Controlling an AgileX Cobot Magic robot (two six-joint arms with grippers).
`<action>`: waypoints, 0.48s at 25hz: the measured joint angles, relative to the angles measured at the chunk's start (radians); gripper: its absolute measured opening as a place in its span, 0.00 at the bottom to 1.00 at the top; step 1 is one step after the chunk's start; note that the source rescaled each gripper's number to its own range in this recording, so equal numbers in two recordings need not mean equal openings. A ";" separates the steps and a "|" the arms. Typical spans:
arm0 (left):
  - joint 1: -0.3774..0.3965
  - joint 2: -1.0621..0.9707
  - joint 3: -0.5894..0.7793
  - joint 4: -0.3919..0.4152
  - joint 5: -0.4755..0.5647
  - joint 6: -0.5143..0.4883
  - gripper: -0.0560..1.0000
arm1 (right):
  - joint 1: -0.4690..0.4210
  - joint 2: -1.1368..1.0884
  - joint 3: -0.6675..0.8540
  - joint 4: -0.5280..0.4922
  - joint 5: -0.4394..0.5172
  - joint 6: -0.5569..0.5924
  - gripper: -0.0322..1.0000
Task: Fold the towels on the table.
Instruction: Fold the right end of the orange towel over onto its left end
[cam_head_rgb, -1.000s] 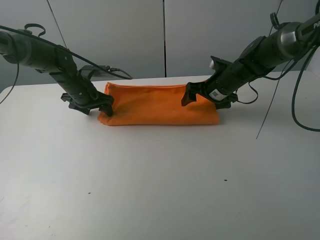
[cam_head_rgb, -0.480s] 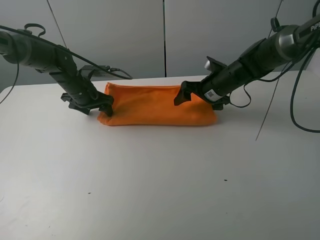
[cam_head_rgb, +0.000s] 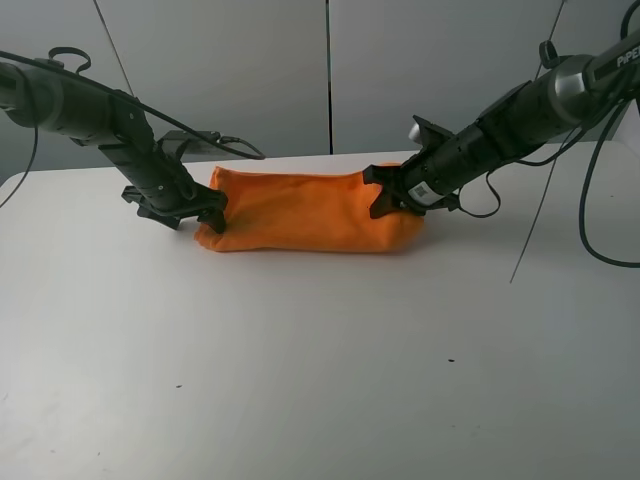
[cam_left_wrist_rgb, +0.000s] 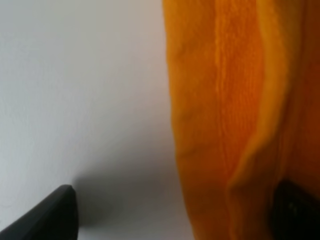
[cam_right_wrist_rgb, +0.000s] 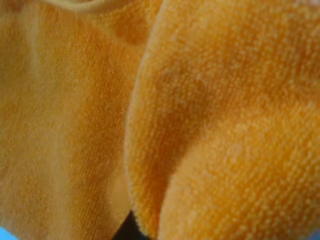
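Much open table (cam_head_rgb: 320, 380) along near edge of towel (cam_head_rgb: 300, 215)

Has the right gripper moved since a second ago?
Yes. The right gripper has slid left, toward the wall seam, and closed on the right end of the towel.

White lettering on the upper link of the right arm (cam_head_rgb: 570, 85), at that link's far end where the picture cuts it off, reads "PiPE"; any further characters are out of view. A small white sticker (cam_head_rgb: 432, 187) with dark print sits on the body of the right gripper (cam_head_rgb: 388, 198); its print is too small to read.
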 joint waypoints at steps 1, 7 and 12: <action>0.000 0.000 0.000 0.000 0.000 0.000 0.99 | 0.000 0.000 0.000 0.000 0.000 0.000 0.09; 0.000 0.000 -0.002 0.000 0.012 0.000 0.99 | 0.000 0.000 -0.018 -0.025 0.046 0.051 0.09; 0.000 0.000 -0.004 0.000 0.027 0.000 0.99 | 0.000 0.000 -0.103 -0.058 0.198 0.172 0.09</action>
